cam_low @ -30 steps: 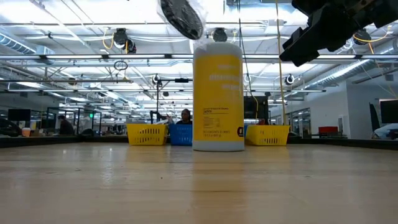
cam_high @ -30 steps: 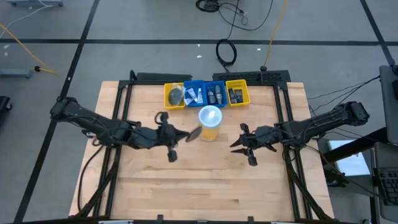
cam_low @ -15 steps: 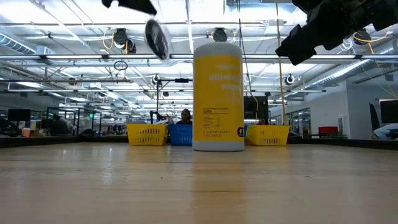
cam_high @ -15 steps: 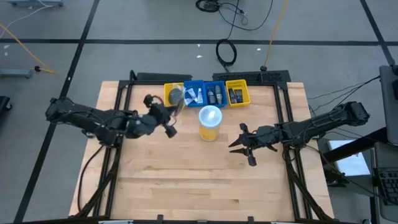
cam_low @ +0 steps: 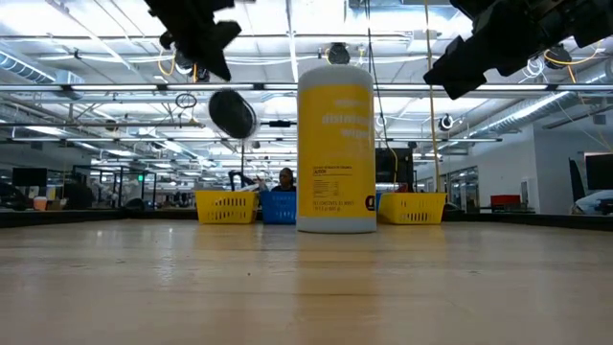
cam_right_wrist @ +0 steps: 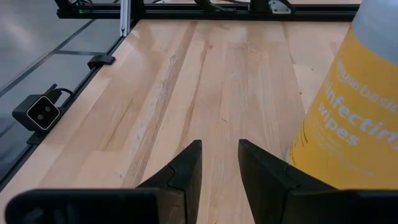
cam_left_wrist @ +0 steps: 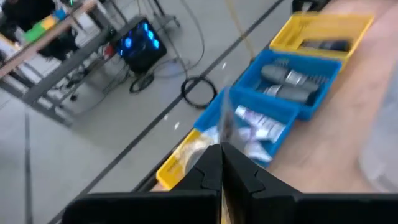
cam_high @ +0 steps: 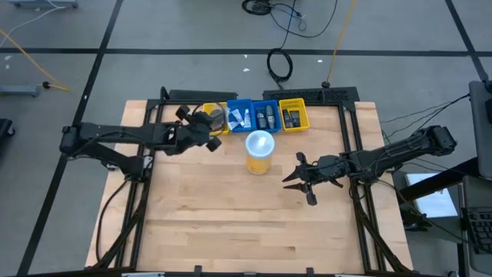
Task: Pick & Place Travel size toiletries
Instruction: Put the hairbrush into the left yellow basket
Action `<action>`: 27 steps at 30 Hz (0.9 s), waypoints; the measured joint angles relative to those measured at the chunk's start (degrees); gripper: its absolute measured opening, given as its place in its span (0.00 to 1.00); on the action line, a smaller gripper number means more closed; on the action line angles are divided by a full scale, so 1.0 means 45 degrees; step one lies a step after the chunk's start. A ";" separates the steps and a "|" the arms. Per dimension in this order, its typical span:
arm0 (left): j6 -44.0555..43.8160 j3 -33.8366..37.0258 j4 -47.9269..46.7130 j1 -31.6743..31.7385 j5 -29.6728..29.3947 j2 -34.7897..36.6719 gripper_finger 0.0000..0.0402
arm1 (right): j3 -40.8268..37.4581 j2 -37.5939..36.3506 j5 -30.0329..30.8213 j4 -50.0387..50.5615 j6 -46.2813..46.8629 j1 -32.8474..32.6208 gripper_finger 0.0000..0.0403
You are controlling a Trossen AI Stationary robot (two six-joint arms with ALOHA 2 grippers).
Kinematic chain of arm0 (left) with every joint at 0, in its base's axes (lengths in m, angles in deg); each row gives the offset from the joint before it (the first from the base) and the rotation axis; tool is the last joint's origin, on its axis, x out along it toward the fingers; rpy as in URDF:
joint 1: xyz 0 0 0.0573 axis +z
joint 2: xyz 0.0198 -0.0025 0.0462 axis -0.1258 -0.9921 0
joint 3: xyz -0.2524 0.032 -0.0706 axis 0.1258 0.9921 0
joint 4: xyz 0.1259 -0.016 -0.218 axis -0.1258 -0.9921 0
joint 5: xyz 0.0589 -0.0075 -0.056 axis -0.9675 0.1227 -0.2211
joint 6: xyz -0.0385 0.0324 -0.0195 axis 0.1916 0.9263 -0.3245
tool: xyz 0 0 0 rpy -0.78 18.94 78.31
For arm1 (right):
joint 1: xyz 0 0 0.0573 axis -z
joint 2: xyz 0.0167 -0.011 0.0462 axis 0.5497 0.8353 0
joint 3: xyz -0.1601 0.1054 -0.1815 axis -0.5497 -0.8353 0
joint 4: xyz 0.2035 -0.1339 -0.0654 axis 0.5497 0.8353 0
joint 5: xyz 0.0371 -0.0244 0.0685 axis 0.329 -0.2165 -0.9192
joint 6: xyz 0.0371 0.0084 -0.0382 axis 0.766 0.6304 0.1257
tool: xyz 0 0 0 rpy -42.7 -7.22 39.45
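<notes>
Wooden table [cam_high: 231,223], bare over most of its near half. Along the far edge, a row of four small bins: yellow bin [cam_high: 209,111] at the left end, two blue bins [cam_high: 241,116] [cam_high: 266,117] in the middle, another yellow bin [cam_high: 293,115] at the right. Just in front of the row stands a tall yellow wipes canister [cam_high: 259,152] with a pale lid, upright. Left arm reaches across to the left end of the row; left gripper [cam_high: 209,128] is up off the table at the first yellow bin, fingers pinched together on a round dark grey flat packet [cam_low: 233,114], which hangs below the fingers in the low view. Right gripper [cam_high: 297,178] hovers to the right of the canister, well apart from the bins, fingers partly spread with nothing between them. The other bins hold small white tubes [cam_high: 240,118] and dark mini bottles [cam_high: 265,118].
</notes>
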 joint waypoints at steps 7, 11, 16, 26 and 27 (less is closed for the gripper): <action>0.0094 0.0001 -0.0081 0.1308 0.0755 -0.1056 0.00 | -0.0005 0.0000 0.0000 -0.0038 -0.0045 0.0003 0.25; -0.0020 0.0001 -0.0364 0.2164 0.0859 -0.1469 0.00 | -0.0005 0.0000 0.0000 -0.0035 -0.0045 0.0002 0.25; 0.0050 0.0001 -0.0221 0.3221 0.1287 -0.1730 0.00 | -0.0005 0.0000 0.0000 -0.0035 -0.0071 0.0002 0.25; -0.0012 0.0001 -0.0195 0.4132 0.2143 -0.1703 0.00 | -0.0005 0.0000 0.0000 -0.0035 -0.0278 0.0005 0.25; -0.0008 0.0001 -0.0205 0.4162 0.2143 -0.1703 0.00 | -0.0005 0.0000 0.0000 -0.0035 -0.0278 0.0005 0.25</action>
